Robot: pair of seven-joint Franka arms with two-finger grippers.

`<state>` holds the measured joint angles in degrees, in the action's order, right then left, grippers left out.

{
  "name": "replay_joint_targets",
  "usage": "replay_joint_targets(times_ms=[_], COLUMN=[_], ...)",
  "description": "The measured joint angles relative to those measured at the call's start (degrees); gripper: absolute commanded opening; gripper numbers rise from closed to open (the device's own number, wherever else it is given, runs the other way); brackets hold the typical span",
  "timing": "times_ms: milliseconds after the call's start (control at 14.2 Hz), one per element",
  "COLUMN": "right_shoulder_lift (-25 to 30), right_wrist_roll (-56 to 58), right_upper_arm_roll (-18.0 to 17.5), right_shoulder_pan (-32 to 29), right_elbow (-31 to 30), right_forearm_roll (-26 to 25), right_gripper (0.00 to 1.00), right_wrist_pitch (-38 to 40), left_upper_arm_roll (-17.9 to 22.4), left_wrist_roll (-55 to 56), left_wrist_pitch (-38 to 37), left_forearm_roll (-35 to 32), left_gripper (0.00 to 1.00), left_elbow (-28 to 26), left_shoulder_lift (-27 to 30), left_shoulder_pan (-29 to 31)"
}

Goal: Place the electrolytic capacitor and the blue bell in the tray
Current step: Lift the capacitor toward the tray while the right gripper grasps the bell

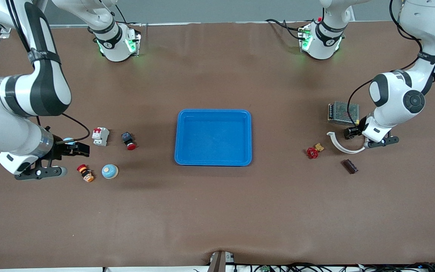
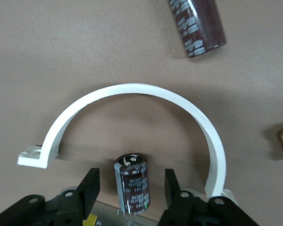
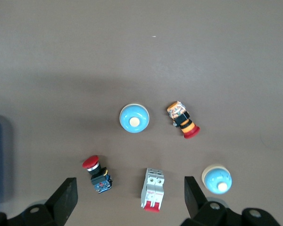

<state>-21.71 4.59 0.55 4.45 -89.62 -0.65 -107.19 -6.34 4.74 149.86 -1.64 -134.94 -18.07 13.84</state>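
Note:
A dark brown electrolytic capacitor (image 2: pixel 133 183) stands on end inside the arc of a white curved clamp (image 2: pixel 132 92). My left gripper (image 2: pixel 131 186) is low around it, open, with a gap between each finger and the capacitor. A second capacitor (image 2: pixel 196 26) (image 1: pixel 350 166) lies on its side nearer the front camera. The blue bell (image 1: pixel 110 171) (image 3: pixel 134 117) sits toward the right arm's end. My right gripper (image 3: pixel 129 197) (image 1: pixel 72 149) hangs open and empty above the parts there. The blue tray (image 1: pixel 213 113) lies mid-table, empty.
A second blue bell (image 3: pixel 217 179), a white circuit breaker (image 1: pixel 100 136), a red push button (image 1: pixel 128 141) and an orange emergency stop (image 1: pixel 85 173) lie near the first bell. A mesh power supply (image 1: pixel 343 112) and a red valve (image 1: pixel 313 152) lie near my left gripper (image 1: pixel 353 132).

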Motion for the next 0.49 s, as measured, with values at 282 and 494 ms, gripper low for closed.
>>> replay_joint_targets(times_ms=[282, 494], right_shoulder_lift=[-3.44, -5.94], right_wrist_roll=[8.87, 16.20], right_upper_arm_roll=[0.22, 0.21], right_shoulder_pan=[-0.16, -0.14], right_elbow=[-0.13, -1.27], right_forearm_roll=[1.77, 1.82], right_gripper=[1.00, 1.00], right_wrist_pitch=[-2.60, -6.51], left_upper_arm_roll=[0.00, -0.07], left_wrist_roll=[0.00, 0.00], left_wrist_pitch=[1.15, 1.18], left_forearm_roll=[0.00, 0.00], left_gripper=[0.04, 0.00], left_elbow=[0.15, 0.82], left_shoulder_lift=[-1.95, -1.90], left_shoulder_pan=[0.00, -0.02])
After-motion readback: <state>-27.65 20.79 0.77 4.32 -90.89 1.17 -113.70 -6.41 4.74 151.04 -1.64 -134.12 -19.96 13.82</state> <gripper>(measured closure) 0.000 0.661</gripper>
